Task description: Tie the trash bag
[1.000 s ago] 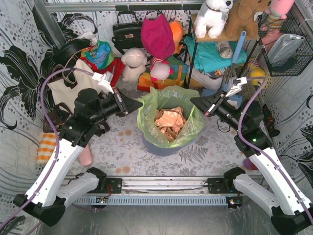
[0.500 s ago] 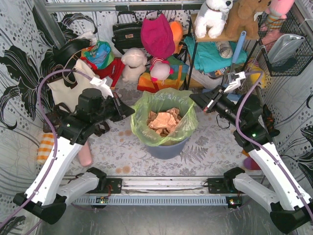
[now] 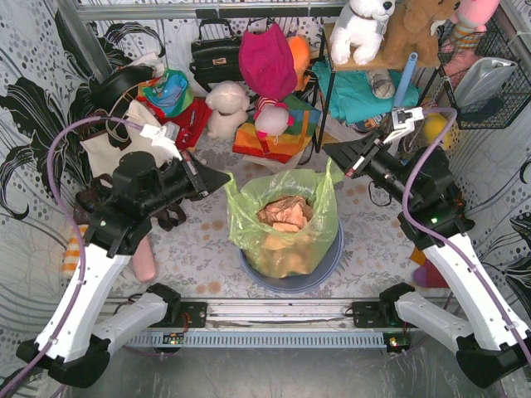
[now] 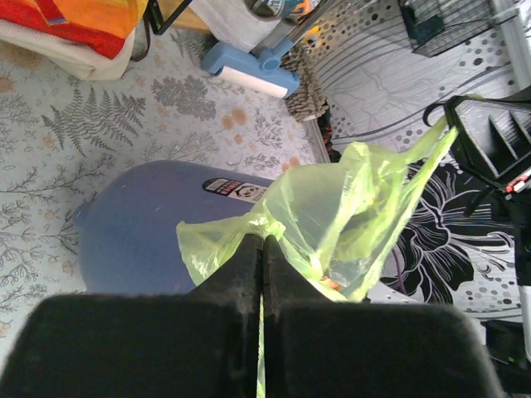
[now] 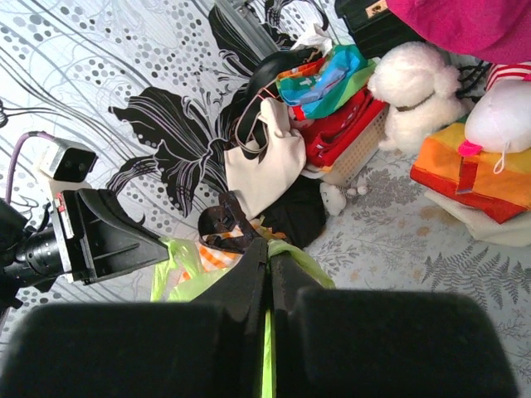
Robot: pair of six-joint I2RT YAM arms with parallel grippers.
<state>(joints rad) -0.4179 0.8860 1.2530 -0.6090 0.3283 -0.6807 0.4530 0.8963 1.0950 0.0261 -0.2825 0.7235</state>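
My left gripper pinched shut on trash bag rim corner; right gripper same, opposite corner. Bag hangs partly out of blue-grey bin. Lift evenly, then cross corners; thin plastic probably tears easily.

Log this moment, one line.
left gripper jaws shut on trash bag rim | right gripper jaws shut on opposite rim | bag bottom inside bin
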